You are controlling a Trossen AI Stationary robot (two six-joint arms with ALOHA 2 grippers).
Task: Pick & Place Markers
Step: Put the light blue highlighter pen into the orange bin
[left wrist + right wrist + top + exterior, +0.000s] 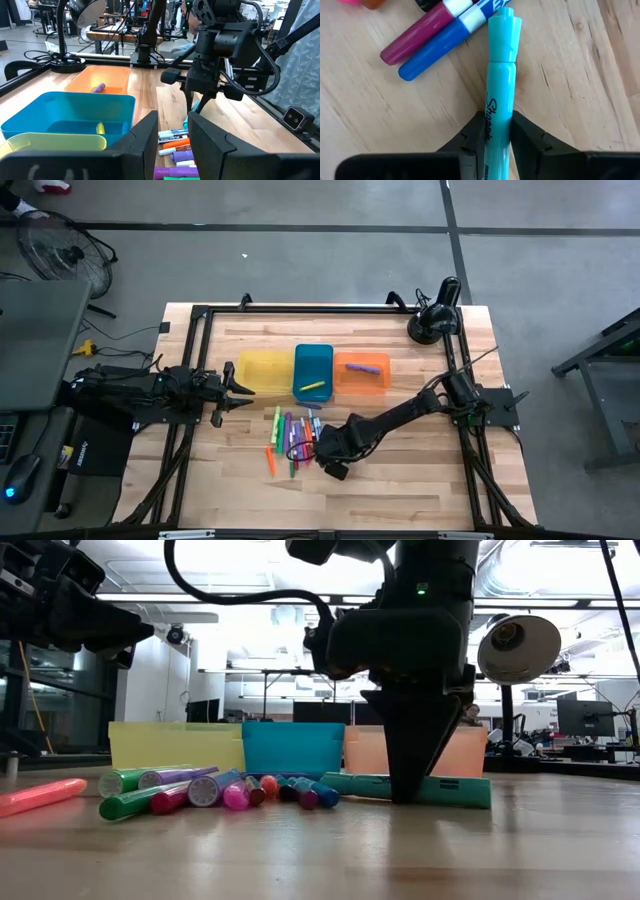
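Observation:
Several markers (pixel 291 436) in mixed colours lie in a loose pile on the wooden table in front of the trays. At the pile's right side my right gripper (pixel 324 452) points down and is shut on a teal marker (pixel 501 75), which lies flat on the table (pixel 450 790). A purple marker (pixel 363 366) lies in the orange tray (pixel 380 379), and a yellow one (pixel 314 386) in the blue tray (pixel 313 358). My left gripper (pixel 245 388) waits at the table's left, level and open, with nothing between its fingers (pixel 145 145). My right gripper pinches the teal marker's barrel (pixel 498 116), about its middle at the printed name, between its two fingers (pixel 470 137). The fingers come from above, pointing down, and lie across the marker. The marker rests flat on the table along its whole length.
The yellow tray (pixel 262 370) stands left of the blue one. A single orange marker (pixel 270 461) lies apart, near the pile's front. A desk lamp (pixel 435 320) stands at the far right corner. Black frame rails (pixel 190 380) run along the table's sides. Bare wood lies toward the near edge.

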